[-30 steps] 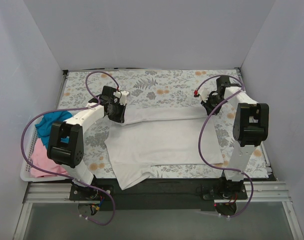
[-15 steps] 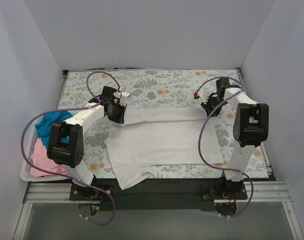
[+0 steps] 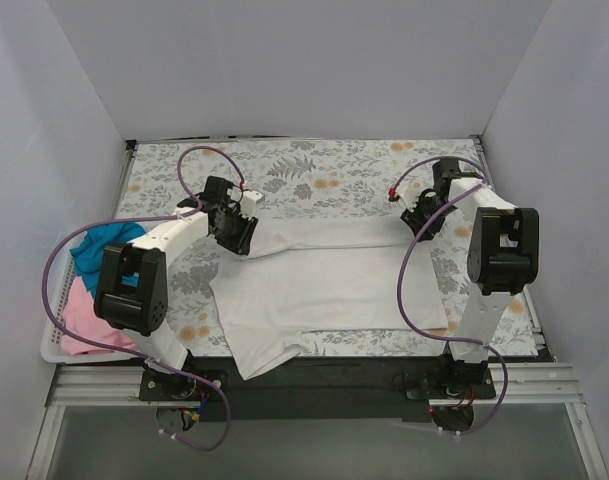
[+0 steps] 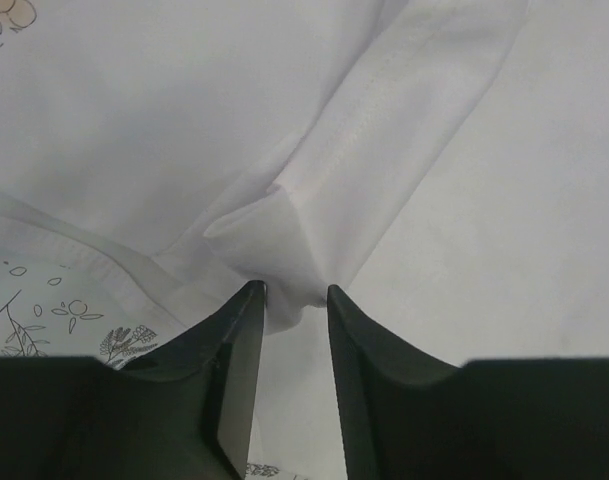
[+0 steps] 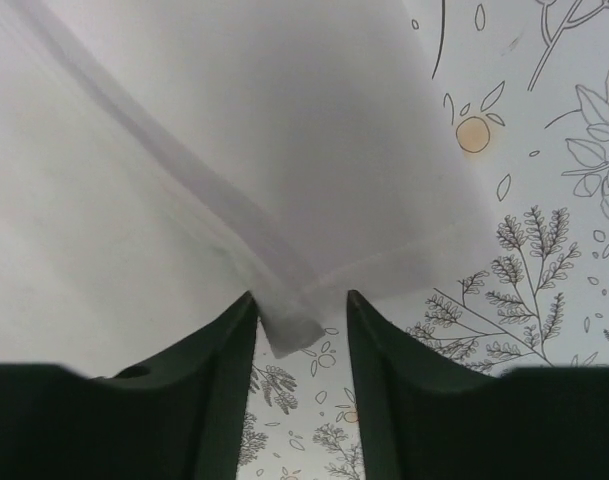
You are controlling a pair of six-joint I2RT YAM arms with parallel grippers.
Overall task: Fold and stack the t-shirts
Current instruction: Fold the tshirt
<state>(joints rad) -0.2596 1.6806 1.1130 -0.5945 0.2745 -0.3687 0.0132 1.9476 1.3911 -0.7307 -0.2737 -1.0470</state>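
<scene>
Across a table cover printed with grey leaves and orange blossoms, shut in on three sides by plain pale walls, the white t-shirt lies spread at the centre. A band of cloth along its far edge runs between the two arms. At the shirt's 10 o'clock corner the left gripper releases a bunched fold. At 2 o'clock the right gripper lets go of a hemmed corner, still just off the cover. At the table's 8 o'clock a white basket holds the teal t-shirt and the pink t-shirt.
</scene>
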